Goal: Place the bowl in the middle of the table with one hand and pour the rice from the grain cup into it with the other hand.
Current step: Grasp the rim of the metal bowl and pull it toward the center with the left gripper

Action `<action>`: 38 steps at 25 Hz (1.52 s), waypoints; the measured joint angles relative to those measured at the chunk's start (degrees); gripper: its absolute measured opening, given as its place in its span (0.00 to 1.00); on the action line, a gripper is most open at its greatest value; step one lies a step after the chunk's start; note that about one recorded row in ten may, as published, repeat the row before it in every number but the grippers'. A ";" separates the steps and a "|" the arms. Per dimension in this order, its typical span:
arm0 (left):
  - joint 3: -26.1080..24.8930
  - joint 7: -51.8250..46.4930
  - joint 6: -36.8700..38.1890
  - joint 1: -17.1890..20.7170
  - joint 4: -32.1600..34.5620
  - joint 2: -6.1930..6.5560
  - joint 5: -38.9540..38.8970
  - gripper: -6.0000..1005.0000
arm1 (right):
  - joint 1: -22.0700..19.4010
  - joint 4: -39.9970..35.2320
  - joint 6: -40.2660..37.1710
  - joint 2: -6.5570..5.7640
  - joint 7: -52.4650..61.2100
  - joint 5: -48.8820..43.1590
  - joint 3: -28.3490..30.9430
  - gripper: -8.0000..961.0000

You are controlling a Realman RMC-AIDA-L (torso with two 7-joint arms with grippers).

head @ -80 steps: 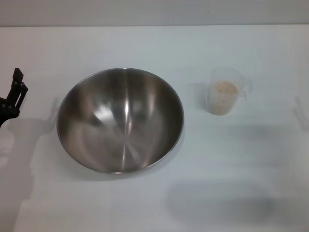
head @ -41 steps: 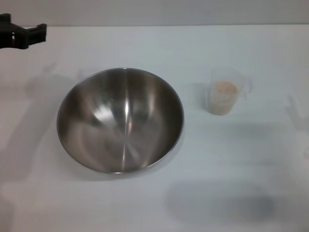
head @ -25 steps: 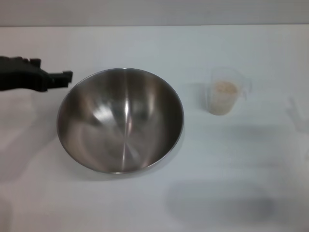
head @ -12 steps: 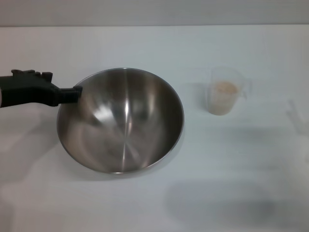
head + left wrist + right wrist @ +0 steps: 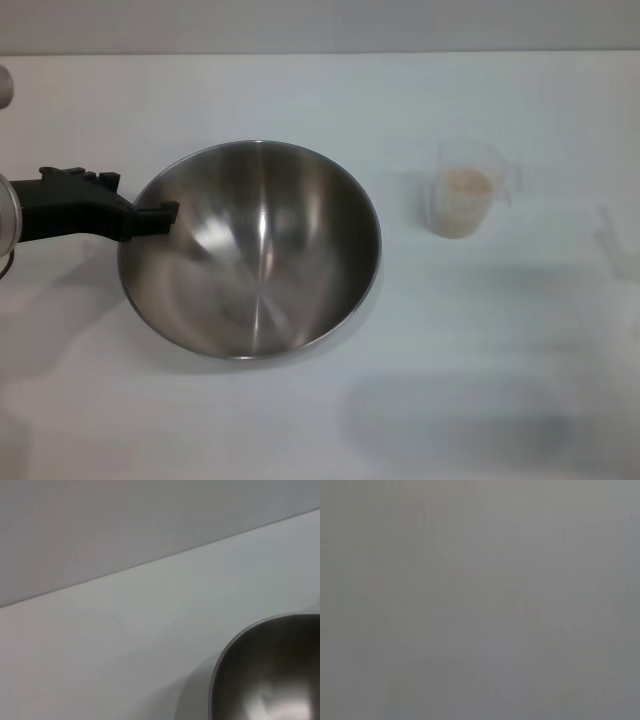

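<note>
The big steel bowl (image 5: 250, 250) stands on the white table (image 5: 480, 340), left of centre; part of its rim also shows in the left wrist view (image 5: 270, 670). My left gripper (image 5: 162, 214) reaches in from the left, and its black tip is at the bowl's left rim, just over the edge. The clear grain cup (image 5: 467, 190) stands upright to the right of the bowl, apart from it, with pale rice (image 5: 466, 183) inside. The right gripper is out of view, and its wrist view shows only plain grey.
The table's far edge (image 5: 320, 53) meets a grey wall. A faint pale shape (image 5: 612, 232) lies near the table's right edge. Open tabletop lies between the bowl and the cup, and in front of both.
The left gripper swung in from the far left edge and came right and down to the bowl's left rim. The bowl and the grain cup have not moved.
</note>
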 joint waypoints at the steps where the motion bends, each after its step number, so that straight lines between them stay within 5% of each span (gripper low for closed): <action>1: 0.00 0.00 0.00 0.00 0.00 0.00 0.00 0.82 | 0.01 0.02 0.00 0.00 0.00 0.00 0.00 0.87; 25: 1.10 1.32 1.43 -1.91 6.02 -0.19 -0.06 0.81 | 0.07 0.12 -0.01 0.00 0.00 0.00 -0.44 0.87; 38: 0.86 1.30 1.33 -3.53 7.62 0.01 -0.01 0.66 | 0.35 -0.04 0.05 0.00 0.00 0.00 -0.44 0.87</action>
